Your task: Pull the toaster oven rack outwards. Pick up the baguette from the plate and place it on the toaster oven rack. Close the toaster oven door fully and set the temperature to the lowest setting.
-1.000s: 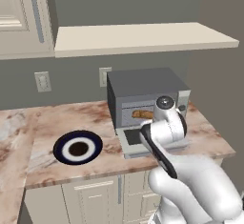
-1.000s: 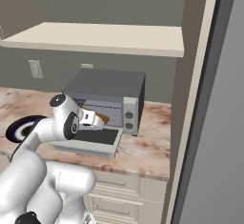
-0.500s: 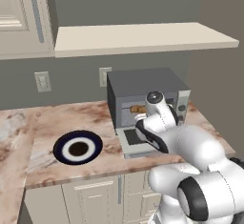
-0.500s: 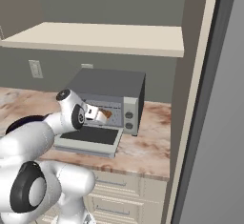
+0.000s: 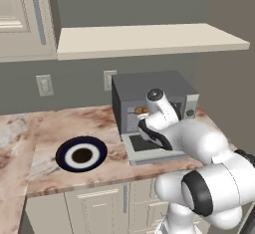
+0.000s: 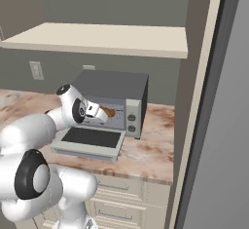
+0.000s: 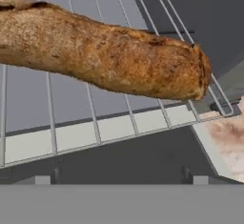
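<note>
The counter [image 5: 50,123] is pinkish marble, with a pale shelf [image 5: 149,39] on the wall above it. The oven [image 5: 149,86] stands at the back of the counter, under the shelf, its knob panel [image 6: 132,117] on the right of its front. The door [image 6: 90,140] is dropped flat onto the counter in front of the cavity, glass facing up. The white arm reaches over the door into the mouth of the oven. The plate [image 5: 81,154] lies bare on the counter, well to the left of the oven and apart from it. The rack [image 7: 71,108] sits in the oven, its silver wires running away from the hand camera, its front bar near the door. The baguette [image 7: 100,56] lies across the rack; in the hand view it is close above the wires, slanting down to the right. It shows as a brown spot inside the cavity in both base views [image 6: 109,112]. The gripper [image 6: 95,111] is at the cavity mouth, just beside the baguette, jaws spread wide and holding nothing.
</note>
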